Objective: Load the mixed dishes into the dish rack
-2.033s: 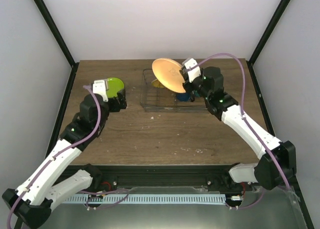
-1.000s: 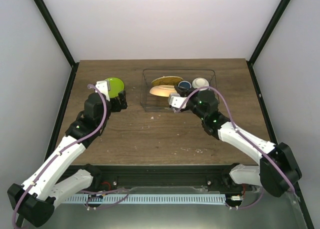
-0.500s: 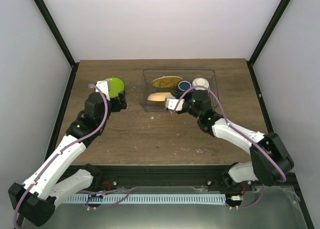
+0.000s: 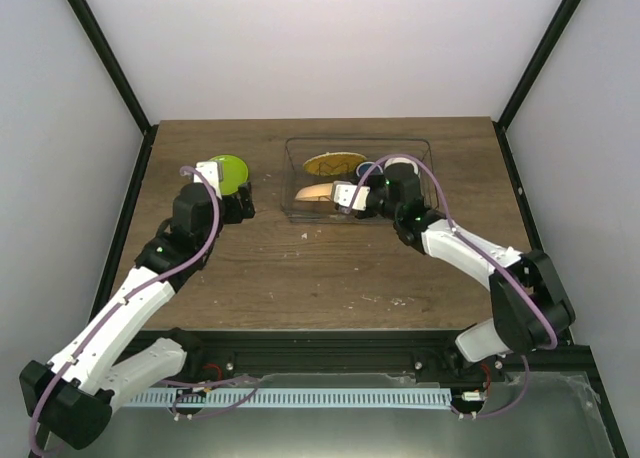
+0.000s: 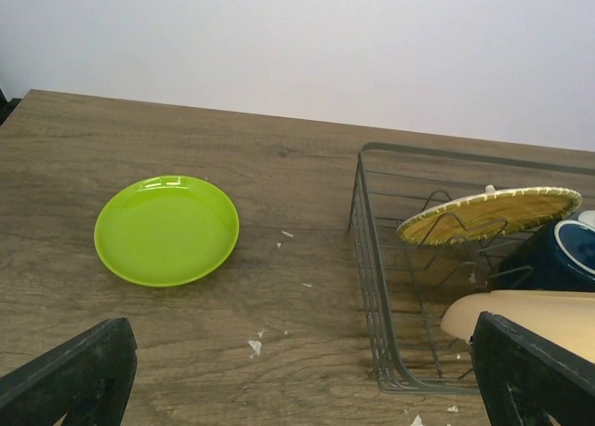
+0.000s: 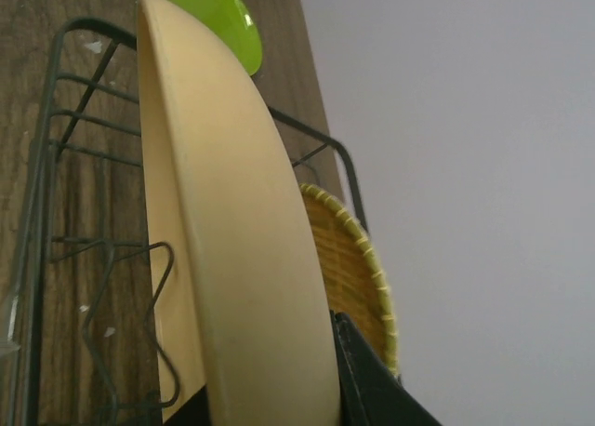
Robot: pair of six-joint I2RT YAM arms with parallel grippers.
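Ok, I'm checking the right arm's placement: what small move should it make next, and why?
Probably open the right gripper and release. The pale orange plate it grips is already down inside the dish rack, on edge among its wires beside the woven plate, so it looks placed; I cannot confirm it rests on the wires.
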